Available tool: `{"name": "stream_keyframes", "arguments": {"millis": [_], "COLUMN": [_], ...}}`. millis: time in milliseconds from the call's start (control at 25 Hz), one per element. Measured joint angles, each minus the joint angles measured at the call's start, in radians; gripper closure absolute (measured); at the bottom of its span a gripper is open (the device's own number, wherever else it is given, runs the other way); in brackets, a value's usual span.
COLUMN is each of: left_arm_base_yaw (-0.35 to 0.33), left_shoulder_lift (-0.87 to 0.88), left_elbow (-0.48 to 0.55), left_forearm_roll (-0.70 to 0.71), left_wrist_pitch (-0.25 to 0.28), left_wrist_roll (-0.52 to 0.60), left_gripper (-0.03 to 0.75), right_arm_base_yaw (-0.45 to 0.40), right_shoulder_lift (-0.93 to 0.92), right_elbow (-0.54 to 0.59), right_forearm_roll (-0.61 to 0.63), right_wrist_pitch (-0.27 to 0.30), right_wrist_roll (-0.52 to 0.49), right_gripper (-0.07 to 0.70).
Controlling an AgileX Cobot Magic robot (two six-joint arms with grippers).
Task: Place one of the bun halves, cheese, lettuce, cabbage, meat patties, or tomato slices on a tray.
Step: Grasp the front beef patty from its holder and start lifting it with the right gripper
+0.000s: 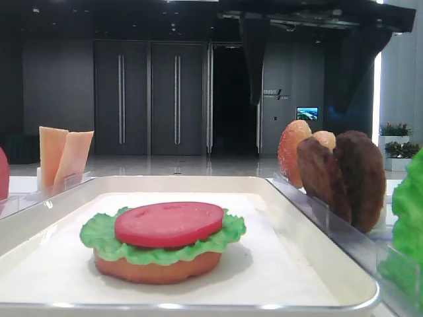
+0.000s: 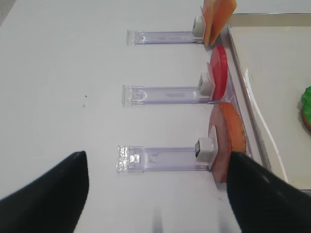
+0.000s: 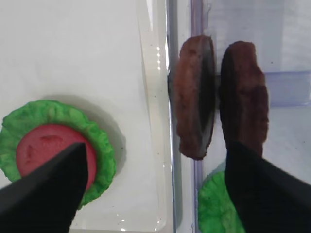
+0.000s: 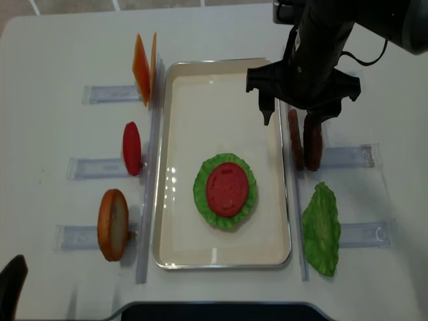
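Observation:
On the white tray (image 4: 180, 100) lies a stack: a bun half (image 1: 158, 267), lettuce (image 4: 200, 194) and a tomato slice (image 4: 227, 188) on top. Two meat patties (image 4: 304, 140) stand on edge in a clear rack just right of the tray. My right gripper (image 4: 294, 114) hangs open above them; in its wrist view the right gripper (image 3: 155, 145) spans the tray rim, with the patties (image 3: 194, 102) just ahead. My left gripper (image 2: 156, 155) is open over bare table, beside a standing bun half (image 2: 228, 136). Cheese (image 4: 144, 67) stands at the far left.
Clear racks (image 4: 100, 167) line both sides of the tray. A spare tomato slice (image 4: 132, 148) and bun half (image 4: 114, 224) stand on the left. A lettuce leaf (image 4: 321, 227) lies on the right, and more bun halves (image 1: 294, 148) stand behind the patties.

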Motion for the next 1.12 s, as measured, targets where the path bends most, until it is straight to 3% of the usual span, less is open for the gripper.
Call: {"name": "stream_keyframes", "arguments": {"millis": [1120], "left_arm_base_yaw": [0.000], "left_shoulder_lift": [0.000], "left_elbow": [0.000], "left_forearm_roll": [0.000], "left_wrist_pitch": [0.000], "left_wrist_roll": [0.000], "left_gripper": [0.021], "right_arm_base_yaw": [0.000], "right_shoulder_lift": [0.065], "right_elbow": [-0.002], "right_forearm_roll": [-0.050], "right_wrist_pitch": [-0.069], "right_wrist_roll": [-0.020], "right_gripper": [0.055]}}
